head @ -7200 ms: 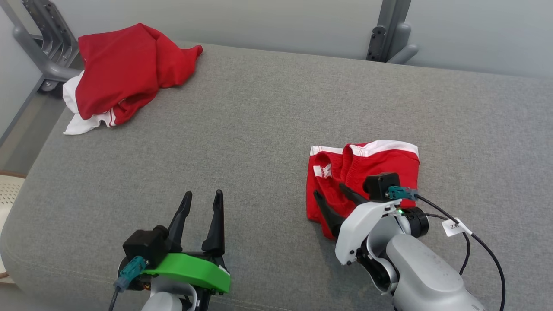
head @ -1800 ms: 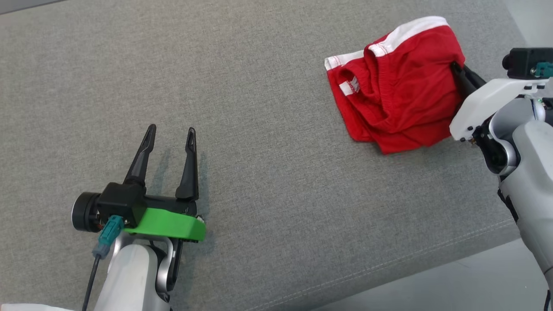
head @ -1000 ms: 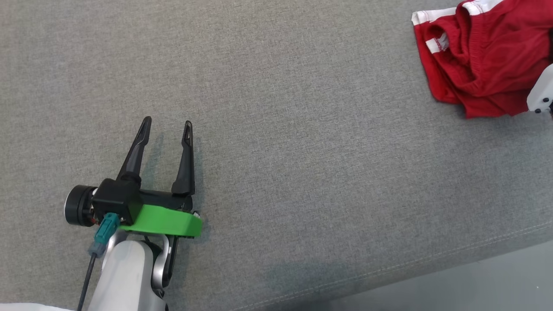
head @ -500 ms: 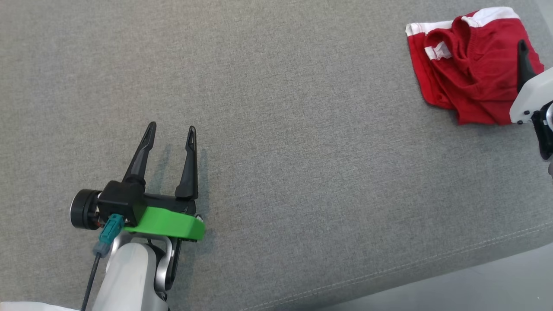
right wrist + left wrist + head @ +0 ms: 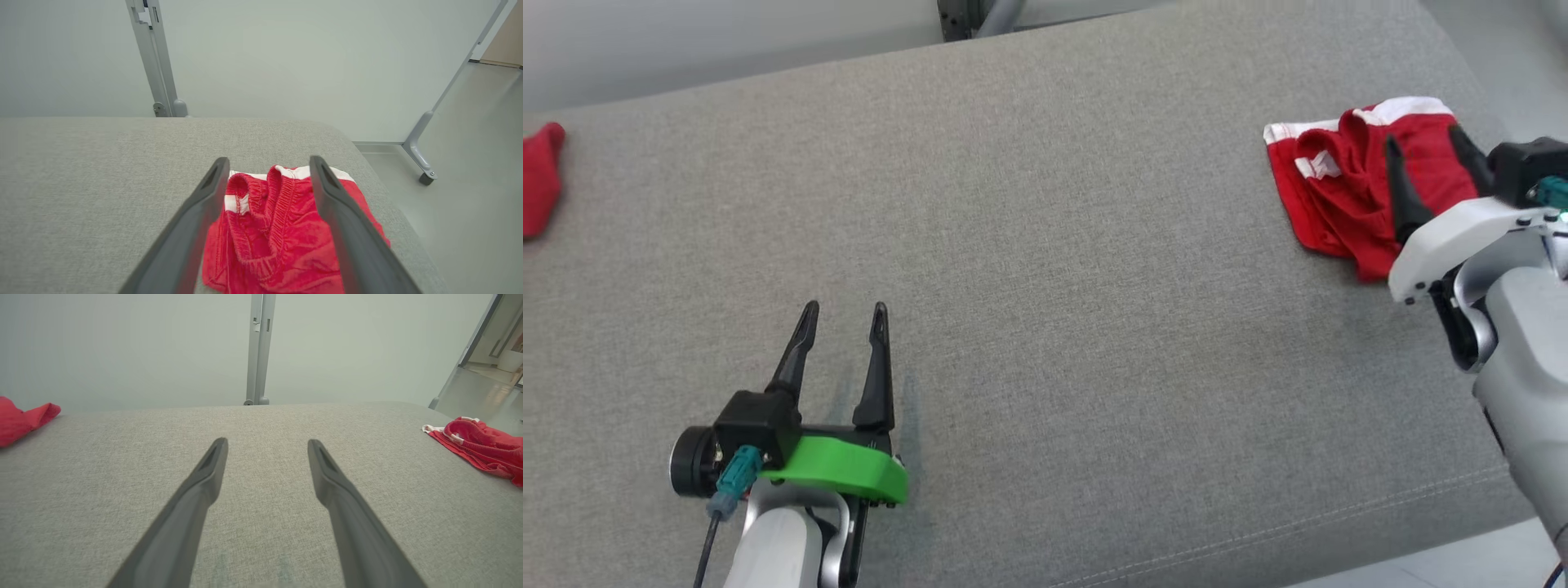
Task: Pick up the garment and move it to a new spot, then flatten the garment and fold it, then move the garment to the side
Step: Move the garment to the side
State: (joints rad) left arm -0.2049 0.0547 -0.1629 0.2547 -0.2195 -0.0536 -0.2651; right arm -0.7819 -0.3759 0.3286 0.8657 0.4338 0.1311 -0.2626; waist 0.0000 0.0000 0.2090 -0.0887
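Two pairs of fingers stand spread and hold nothing. The right gripper hangs released over the garment, one finger to each side of its bunched middle in the right wrist view; whether the tips touch the cloth I cannot tell. The garment, red shorts with a white waistband, lies folded at the right end of the surface, near its far corner and seemingly wholly on it. The left gripper waits, also released, over the bare near-left part of the surface. A second red cloth sits at the far left edge of the surface.

The move to the side looks done, so the step in hand is probably getting the right arm away cleanly. It is best to lift straight up until both tips are clear of the folds, and only then draw back toward the near edge of the surface; a sideways pull could catch the loose waistband and undo the fold or drag the cloth off the right end.

Seven seconds ago the garment lay well in from the right end of the surface, with the right fingers low at its near side. About two seconds ago those fingers were open at its right side. The head camera has also swung, bringing the far edge of the surface into view. The left gripper keeps the same spread pose.
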